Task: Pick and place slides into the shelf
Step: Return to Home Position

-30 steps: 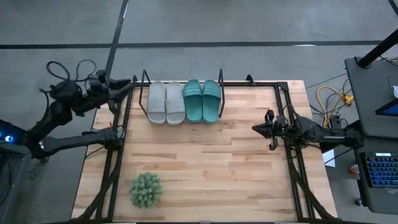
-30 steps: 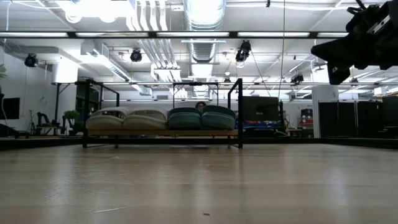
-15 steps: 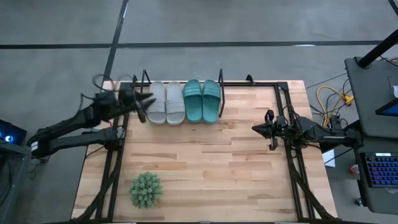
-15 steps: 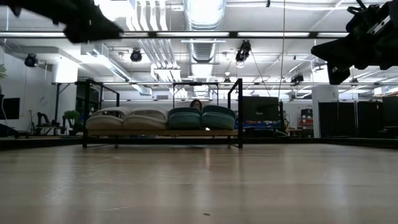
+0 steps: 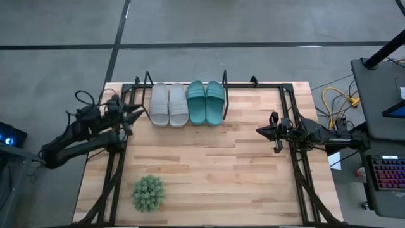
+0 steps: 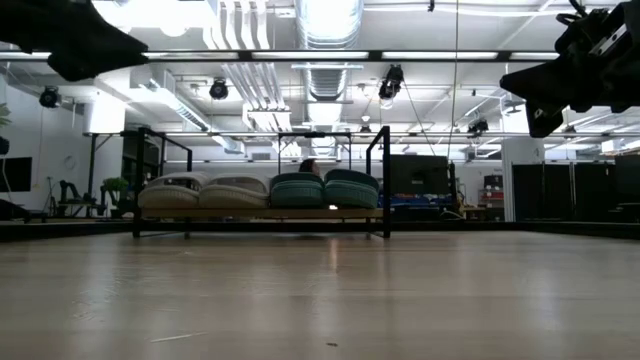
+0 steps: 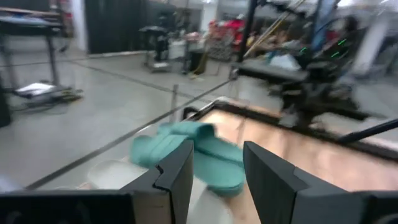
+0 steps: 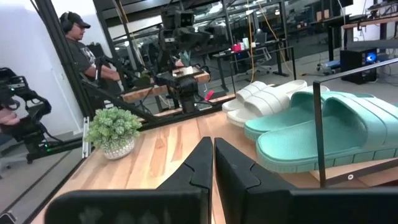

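left gripper (image 7: 214, 158): jaws apart, empty | right gripper (image 8: 213, 144): jaws closed, empty

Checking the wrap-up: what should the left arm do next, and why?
Probably draw the open, empty left gripper back from the shelf: all four slides sit in it, and the right gripper waits shut at the table's right edge.

You get bright, even light from ceiling lights (image 6: 150, 12) above the shelf (image 6: 260, 213). They glare white. The table (image 5: 209, 164) shows only soft shadows.
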